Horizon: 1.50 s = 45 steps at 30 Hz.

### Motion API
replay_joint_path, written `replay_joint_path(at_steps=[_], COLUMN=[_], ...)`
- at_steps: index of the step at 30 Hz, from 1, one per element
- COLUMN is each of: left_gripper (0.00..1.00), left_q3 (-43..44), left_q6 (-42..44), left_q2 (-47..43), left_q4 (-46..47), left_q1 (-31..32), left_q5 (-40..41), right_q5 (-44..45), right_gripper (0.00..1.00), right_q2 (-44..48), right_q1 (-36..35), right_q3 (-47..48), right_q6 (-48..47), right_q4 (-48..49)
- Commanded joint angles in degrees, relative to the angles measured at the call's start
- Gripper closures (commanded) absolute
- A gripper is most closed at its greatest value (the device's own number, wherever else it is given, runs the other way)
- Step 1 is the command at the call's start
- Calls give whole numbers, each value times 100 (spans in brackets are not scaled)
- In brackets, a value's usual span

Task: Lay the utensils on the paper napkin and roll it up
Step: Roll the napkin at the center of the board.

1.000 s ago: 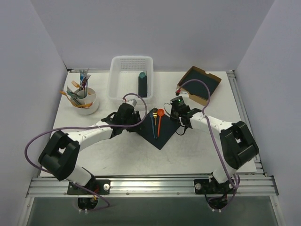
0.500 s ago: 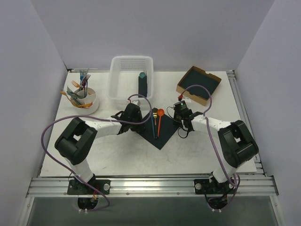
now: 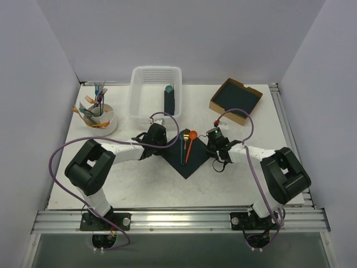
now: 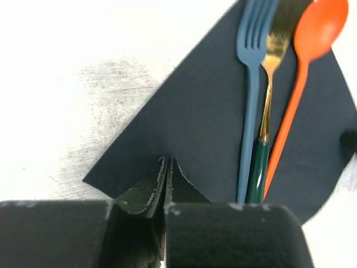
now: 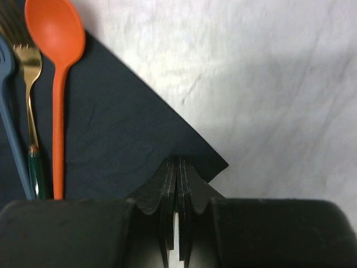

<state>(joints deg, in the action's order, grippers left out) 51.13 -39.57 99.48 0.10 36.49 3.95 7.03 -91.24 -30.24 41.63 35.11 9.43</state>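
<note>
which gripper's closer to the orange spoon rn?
Right. The right gripper is shut on the right edge of the paper napkin, with the orange spoon its nearest utensil. The left gripper pinches the opposite edge, the blue fork and gold fork lying between.

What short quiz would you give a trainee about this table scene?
1. True or false: the orange spoon lies on the paper napkin.
2. How many utensils lie on it?
3. The left gripper and right gripper are: A wide open; B shut on opposite napkin corners; C out of sight.
Key: 1 true; 2 three; 3 B.
</note>
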Motion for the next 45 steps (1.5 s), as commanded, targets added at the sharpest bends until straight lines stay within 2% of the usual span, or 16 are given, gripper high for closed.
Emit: replay_joint_path(at_steps=[1, 12, 17, 19, 23, 26, 30, 35, 38, 45], left_gripper=[98, 97, 98, 98, 98, 97, 97, 97, 97, 97], left_q3=[-112, -490, -605, -613, -570, -438, -323, -692, -973, -1483], left_q6=[204, 494, 635, 722, 793, 881, 820, 583, 469, 152], left_q2=[-104, -587, -834, -983, -1317, -1572, -1975, -2511, -3073, -3708], left_q4=[-210, -441, -476, -450, -493, -747, -1152, -1346, -1398, -1293], left_q1=[7, -1, 7, 7, 7, -10, -80, -633, -1107, -1486], left_q5=[256, 554, 651, 651, 678, 730, 661, -94, -394, -947], right_q5=[325, 905, 1020, 1151, 1231, 864, 169, -341, -659, -1177], right_gripper=[100, 100, 100, 100, 98, 88, 66, 62, 56, 56], right_q2=[378, 1336, 1574, 1496, 1355, 1337, 1066, 284, 177, -86], right_q1=[-350, -1870, -2634, -2837, -3417, -3436, -3436, -3453, -3480, -3603], right_q3=[-295, -700, -516, -270, 73, 118, 284, 741, 838, 1084], right_q6=[425, 1954, 2061, 1825, 379, -755, -2039, -2720, -2939, -3449], right_q4=[-872, -1804, -2050, -2033, -1508, -972, -337, -390, -319, -539])
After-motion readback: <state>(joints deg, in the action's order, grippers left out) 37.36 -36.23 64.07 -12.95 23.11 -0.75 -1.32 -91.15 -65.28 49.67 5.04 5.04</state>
